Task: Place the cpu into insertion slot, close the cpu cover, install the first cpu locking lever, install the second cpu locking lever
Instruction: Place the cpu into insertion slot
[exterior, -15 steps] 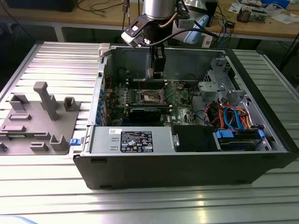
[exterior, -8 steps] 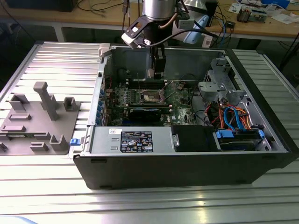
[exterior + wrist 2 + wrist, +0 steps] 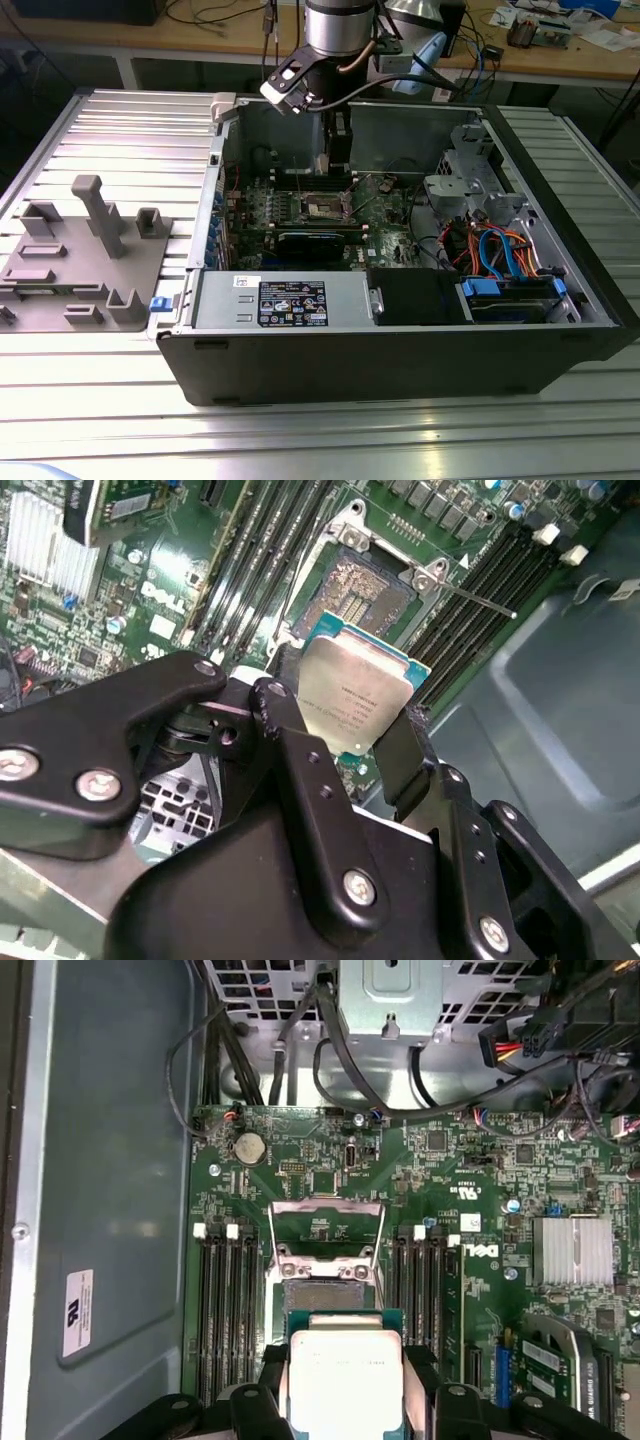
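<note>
The cpu (image 3: 355,695) sits clamped edge-to-edge in the gripper (image 3: 342,718) — held above the uncovered insertion slot (image 3: 365,585).

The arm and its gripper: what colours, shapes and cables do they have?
The arm is a silvery-grey cylinder with a black band; black and copper-coloured cables loop beside it. The gripper is matte black: flat jointed link bars with silver screw heads, ending in two narrow fingers.
</note>
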{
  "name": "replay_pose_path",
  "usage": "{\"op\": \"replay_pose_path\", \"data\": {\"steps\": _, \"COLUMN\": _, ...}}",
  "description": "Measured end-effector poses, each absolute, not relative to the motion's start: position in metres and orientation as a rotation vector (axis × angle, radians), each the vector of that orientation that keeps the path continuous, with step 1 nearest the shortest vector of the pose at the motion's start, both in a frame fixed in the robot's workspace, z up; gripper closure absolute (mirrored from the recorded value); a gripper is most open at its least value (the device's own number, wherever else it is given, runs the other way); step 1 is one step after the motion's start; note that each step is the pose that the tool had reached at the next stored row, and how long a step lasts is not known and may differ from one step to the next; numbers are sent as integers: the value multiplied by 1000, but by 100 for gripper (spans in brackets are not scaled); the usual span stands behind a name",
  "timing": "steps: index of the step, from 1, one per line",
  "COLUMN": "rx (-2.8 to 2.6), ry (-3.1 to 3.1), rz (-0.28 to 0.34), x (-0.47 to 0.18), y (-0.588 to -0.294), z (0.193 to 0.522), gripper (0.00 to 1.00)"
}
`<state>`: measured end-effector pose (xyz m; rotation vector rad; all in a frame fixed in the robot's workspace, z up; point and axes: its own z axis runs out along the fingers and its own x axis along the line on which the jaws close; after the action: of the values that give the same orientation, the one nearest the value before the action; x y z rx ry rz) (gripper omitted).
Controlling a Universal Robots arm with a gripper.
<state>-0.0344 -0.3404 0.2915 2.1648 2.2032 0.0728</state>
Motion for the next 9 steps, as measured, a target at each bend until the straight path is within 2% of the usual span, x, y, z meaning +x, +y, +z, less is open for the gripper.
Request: {"op": "replay_pose_path", "data": {"steps": 9, "rx": 2168, "ry": 2201, "rz": 72, "x": -34, "y": -340, "z": 290, "gripper": 46}}
